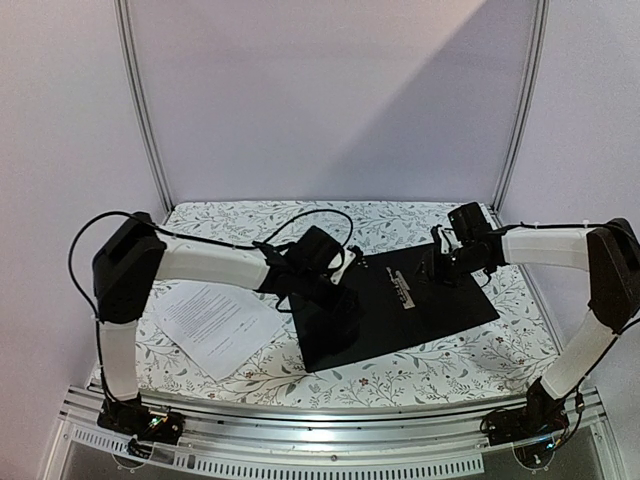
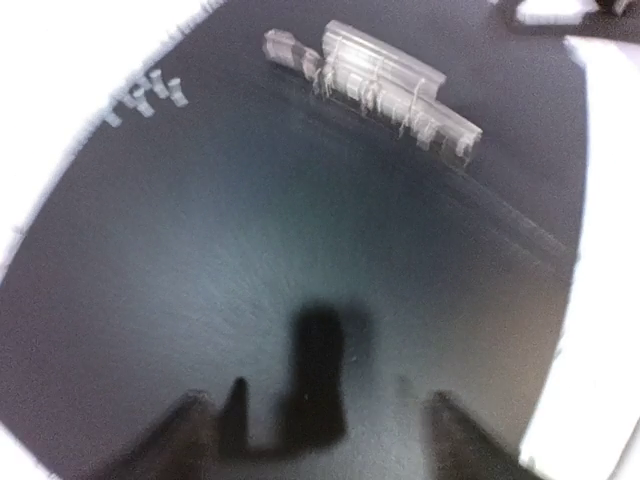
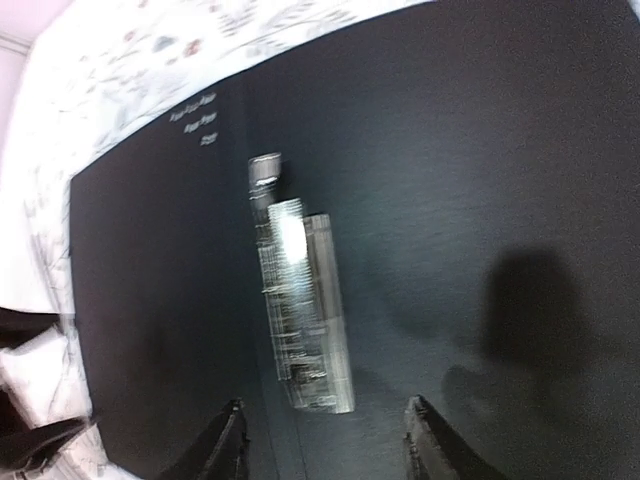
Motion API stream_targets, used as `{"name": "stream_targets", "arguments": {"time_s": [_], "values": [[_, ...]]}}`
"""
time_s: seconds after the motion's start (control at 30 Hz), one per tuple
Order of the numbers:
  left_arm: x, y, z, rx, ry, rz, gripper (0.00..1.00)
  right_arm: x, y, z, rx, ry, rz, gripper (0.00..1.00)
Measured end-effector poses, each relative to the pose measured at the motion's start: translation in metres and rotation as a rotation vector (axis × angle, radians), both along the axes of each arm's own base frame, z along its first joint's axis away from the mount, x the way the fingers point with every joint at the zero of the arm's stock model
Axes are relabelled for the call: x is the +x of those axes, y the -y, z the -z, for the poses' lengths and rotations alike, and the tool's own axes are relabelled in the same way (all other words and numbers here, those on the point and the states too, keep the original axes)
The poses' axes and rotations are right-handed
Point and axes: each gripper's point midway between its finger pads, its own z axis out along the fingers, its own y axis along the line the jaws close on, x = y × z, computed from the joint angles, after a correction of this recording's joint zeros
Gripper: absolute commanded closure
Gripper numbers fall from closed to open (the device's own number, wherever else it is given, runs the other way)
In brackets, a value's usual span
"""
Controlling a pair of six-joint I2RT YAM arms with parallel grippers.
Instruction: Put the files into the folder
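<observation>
The folder lies open at the table's middle, its black inside up, with a metal clip along its spine. The files, white sheets with black text, lie on the cloth to its left. My left gripper hovers over the folder's left half, open and empty; the left wrist view shows its tips above the black surface with the clip ahead. My right gripper is over the folder's far right part, open and empty, just short of the clip.
A floral tablecloth covers the table. White walls with metal posts close in the back and sides. An aluminium rail runs along the near edge, by the arm bases.
</observation>
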Motion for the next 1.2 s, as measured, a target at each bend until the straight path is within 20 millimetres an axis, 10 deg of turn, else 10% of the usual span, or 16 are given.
{"name": "stream_targets", "arguments": {"time_s": [0.33, 0.57, 1.2], "values": [[0.023, -0.017, -0.151, -0.150, 0.314, -0.079, 0.00, 0.027, 0.094, 0.011, -0.243, 0.040, 0.226, 0.30], [0.023, -0.056, -0.126, -0.032, 0.358, -0.163, 0.00, 0.033, 0.145, 0.023, -0.363, 0.020, 0.340, 0.30], [0.039, -0.101, -0.125, 0.016, 0.425, -0.368, 0.00, 0.004, 0.166, 0.064, -0.473, -0.063, 0.368, 0.19]]}}
